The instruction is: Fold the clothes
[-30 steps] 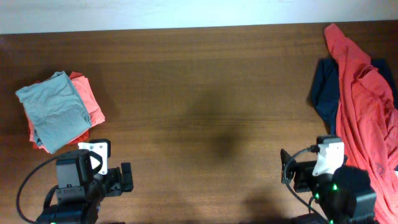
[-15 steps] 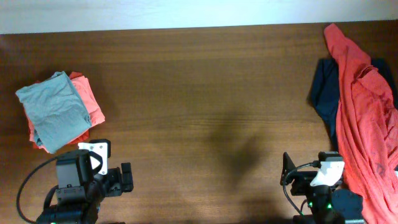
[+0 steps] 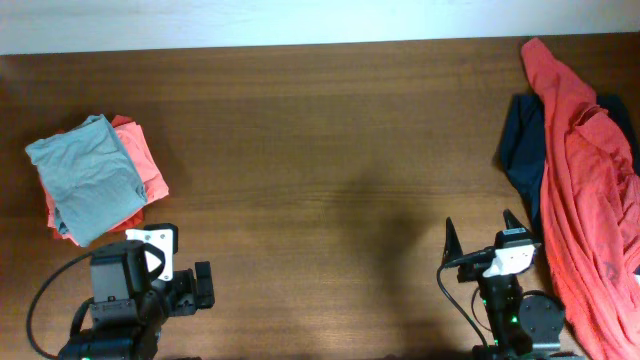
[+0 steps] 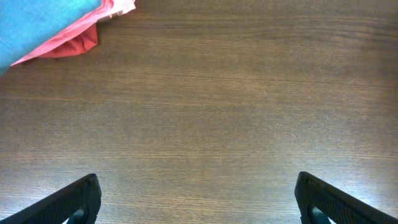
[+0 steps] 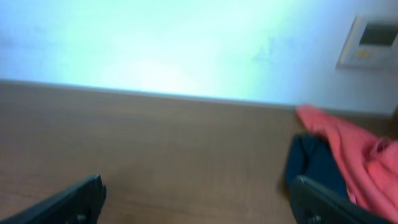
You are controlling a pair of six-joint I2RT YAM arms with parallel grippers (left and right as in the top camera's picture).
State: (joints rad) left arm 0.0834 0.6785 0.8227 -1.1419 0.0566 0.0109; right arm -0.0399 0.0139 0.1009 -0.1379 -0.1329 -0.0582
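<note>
Clothes [image 3: 590,230] are sitting in two groups on the wooden table [image 3: 320,120].

Left side: grey-blue T-shirt [image 3: 88,190] is lying folded on top of a folded coral-red tee [image 3: 148,172]. That stack is looking done. Left wrist view is catching just its corner.

Right side: loose coral-red tee [image 3: 580,150] is sprawling unfolded along the right edge, draping partly over a navy piece [image 3: 520,150] that is poking out from under its left side. Both are looking crumpled, not flat.

Left gripper [image 4: 199,208] is hanging wide open over bare wood, just beside the stack, holding nothing. Right gripper [image 3: 480,235] is also gaping wide and empty, pointing toward the far edge, with the loose tee just to its right. Right wrist view is blurring, so no fine detail there.

Handling, my read: thin knit, so it's going to be light, limp and a bit stretchy, sagging and bunching rather than holding shape. Not fragile, not slippery on wood.

Grab points: I'm leaning toward pinching the loose tee at an outer edge, near a shoulder or hem corner, away from the overlap, so the navy piece isn't coming up with it. Can't tell which end is the collar. Then spreading it flat mid-table, one corner per arm.
</note>
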